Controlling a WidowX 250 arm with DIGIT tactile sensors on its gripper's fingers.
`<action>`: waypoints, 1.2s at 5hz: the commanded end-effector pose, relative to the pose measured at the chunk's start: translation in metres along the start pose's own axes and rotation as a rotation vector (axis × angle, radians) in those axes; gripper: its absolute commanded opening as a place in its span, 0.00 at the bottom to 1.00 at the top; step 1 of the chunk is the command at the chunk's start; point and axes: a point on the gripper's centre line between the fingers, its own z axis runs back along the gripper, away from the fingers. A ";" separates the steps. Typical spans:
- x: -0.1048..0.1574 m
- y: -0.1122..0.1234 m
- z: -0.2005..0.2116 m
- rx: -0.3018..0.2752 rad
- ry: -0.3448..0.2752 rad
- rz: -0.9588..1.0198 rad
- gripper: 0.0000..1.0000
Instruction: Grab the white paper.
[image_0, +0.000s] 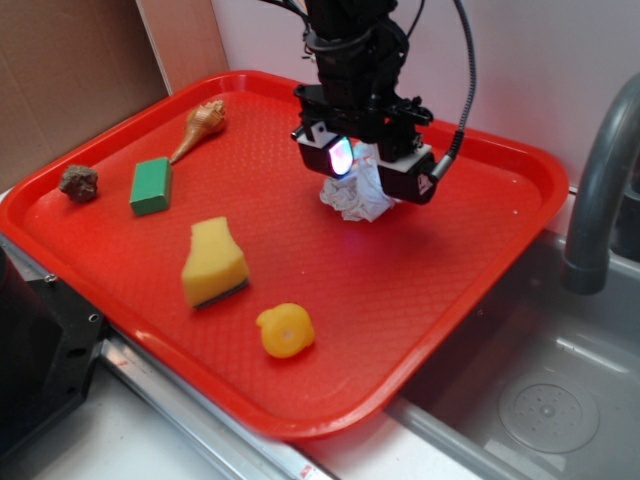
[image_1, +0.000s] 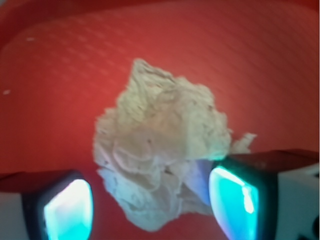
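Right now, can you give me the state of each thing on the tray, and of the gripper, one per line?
gripper: open, one finger on each side of the white paper
white paper: crumpled, lying on the tray, not lifted
red tray: flat, beside the sink
yellow sponge: upright on its dark pad
green block: lying flat
shell: on its side
yellow toy: resting near the front rim
stone: resting at the left rim

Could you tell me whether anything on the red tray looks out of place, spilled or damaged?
Nothing stands out. The white paper is crumpled but intact, lying on the red tray between the open claw's pads. The sponge, green block and other items sit apart, nothing spilled.
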 end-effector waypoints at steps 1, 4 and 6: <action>0.004 0.018 0.011 -0.022 -0.057 -0.104 0.00; -0.040 0.027 0.074 0.131 -0.079 -0.029 0.00; -0.122 0.044 0.189 0.196 -0.013 0.178 0.00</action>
